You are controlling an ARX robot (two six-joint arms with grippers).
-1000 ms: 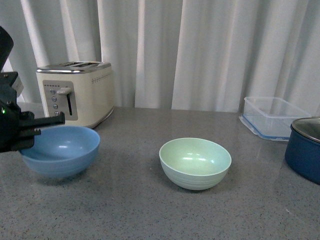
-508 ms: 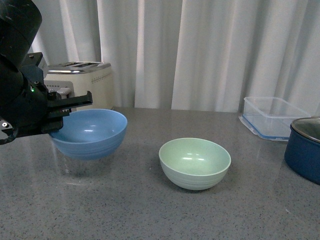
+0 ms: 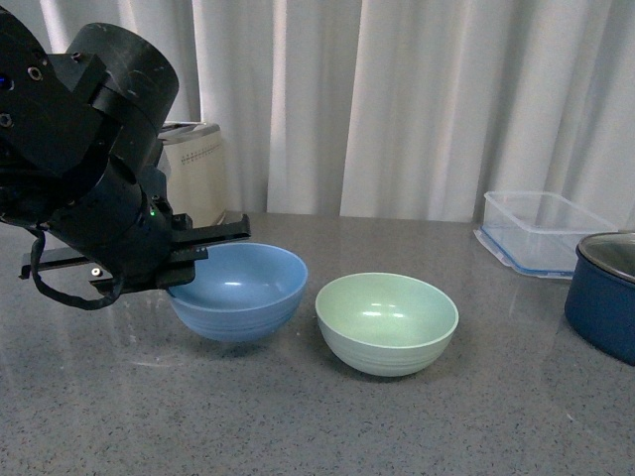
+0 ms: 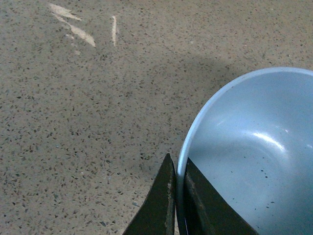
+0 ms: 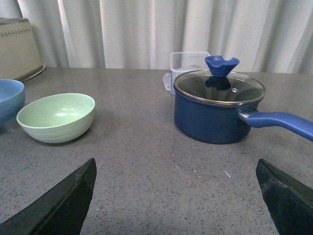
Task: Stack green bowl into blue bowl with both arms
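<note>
The blue bowl [image 3: 241, 291] hangs just above the grey counter, close to the left of the green bowl [image 3: 387, 322], which rests upright at the centre. My left gripper [image 3: 184, 260] is shut on the blue bowl's left rim; in the left wrist view its two dark fingers [image 4: 164, 205] pinch the rim of the blue bowl [image 4: 249, 156]. My right gripper [image 5: 178, 196] is open over bare counter, out of the front view. From the right wrist the green bowl [image 5: 56, 117] lies far off, beside the blue bowl's edge [image 5: 10, 100].
A cream toaster [image 3: 193, 174] stands at the back left, partly behind my left arm. A clear plastic container [image 3: 541, 230] sits at the back right. A dark navy pot with a glass lid [image 5: 217, 105] stands at the right counter edge [image 3: 605, 297].
My left arm has carried the blue bowl from the far left rightward, until it hangs right beside the green bowl. The green bowl has not moved.
</note>
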